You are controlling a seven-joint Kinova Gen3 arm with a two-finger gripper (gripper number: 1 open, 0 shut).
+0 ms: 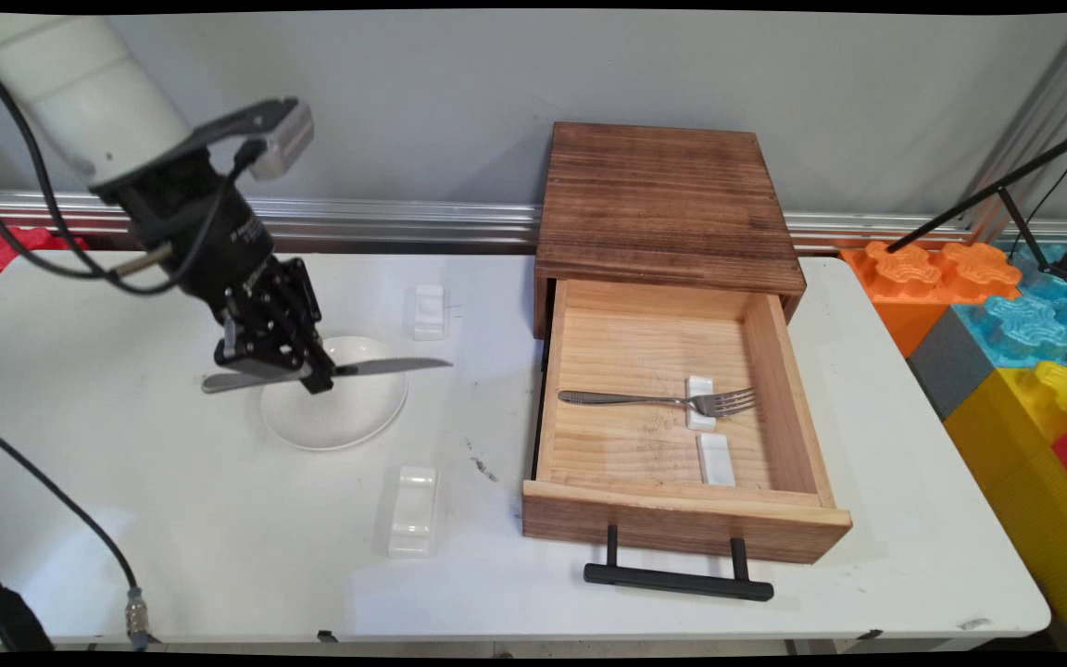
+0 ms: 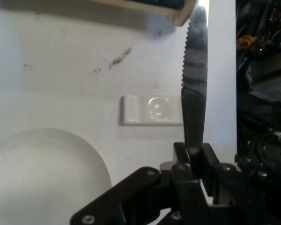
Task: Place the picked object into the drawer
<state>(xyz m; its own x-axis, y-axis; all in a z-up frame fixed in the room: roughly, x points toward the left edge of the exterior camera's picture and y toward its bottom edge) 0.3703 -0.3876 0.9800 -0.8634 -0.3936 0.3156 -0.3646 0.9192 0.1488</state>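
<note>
A: Knife (image 1: pixel 330 371) is up, level over the white plate (image 1: pixel 334 421) on the table's left, pinched mid-length by the gripper (image 1: pixel 309 372).

B: Fingers closed tight on it. Judgement: keep it level, mind the 2 rests (image 1: pixel 414 510) nearby.

Hand (image 1: pixel 297 369) gripping serrated steel knife (image 1: pixel 376 367) crosswise above round white plate (image 1: pixel 334 408) at surface (image 1: pixel 219 556) left, white ceramic rests behind (image 1: pixel 429 311) and before (image 1: pixel 413 509) plate, open wooden drawer (image 1: pixel 682 417) at right, steel fork (image 1: pixel 659 400) inside on a rest (image 1: pixel 700 404), another rest (image 1: pixel 716 459) nearer its front.
</note>
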